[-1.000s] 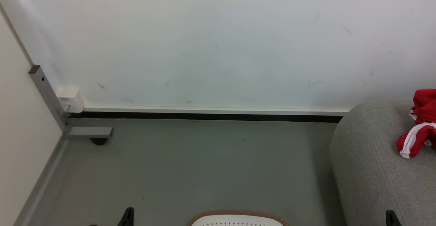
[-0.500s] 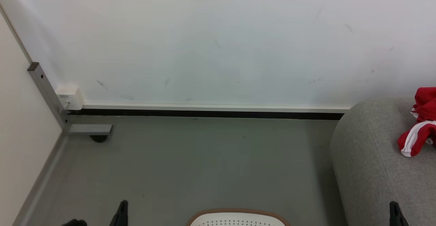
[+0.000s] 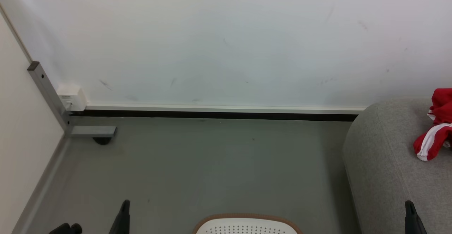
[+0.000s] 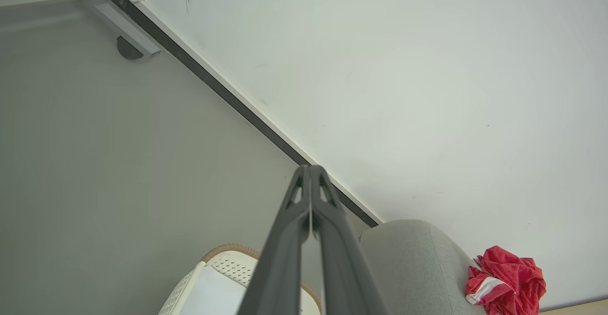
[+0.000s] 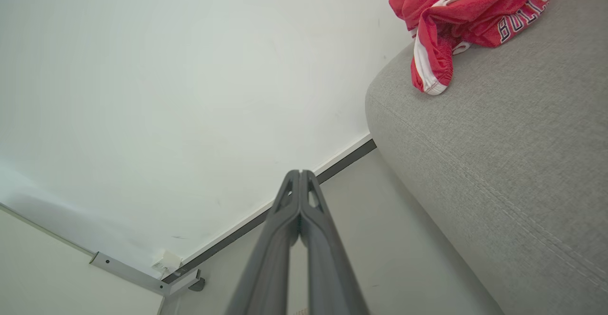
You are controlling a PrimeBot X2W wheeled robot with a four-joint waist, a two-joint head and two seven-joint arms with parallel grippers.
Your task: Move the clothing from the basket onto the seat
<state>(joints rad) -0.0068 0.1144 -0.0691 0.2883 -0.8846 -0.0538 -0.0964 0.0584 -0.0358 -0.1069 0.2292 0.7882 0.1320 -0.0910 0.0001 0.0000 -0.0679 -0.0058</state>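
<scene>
Already on the grey sofa (image 3: 385, 163), the red clothing (image 5: 468, 15) lies crumpled at the upper right of the right wrist view, with a white side stripe and "BULLS" lettering showing. In the head view it sits at the right edge, partly cut off. The laundry basket (image 3: 247, 215) peeks in at the bottom centre of the head view, tan rim above a perforated white wall, standing on the grey floor (image 3: 212, 163) left of the sofa's rounded end. The left gripper (image 4: 309, 167) has its two dark fingers pressed together tip to tip, pointing toward the black baseboard (image 4: 247, 115). The right gripper (image 5: 300, 172) is likewise pressed together, with the sofa to its right in its wrist view.
</scene>
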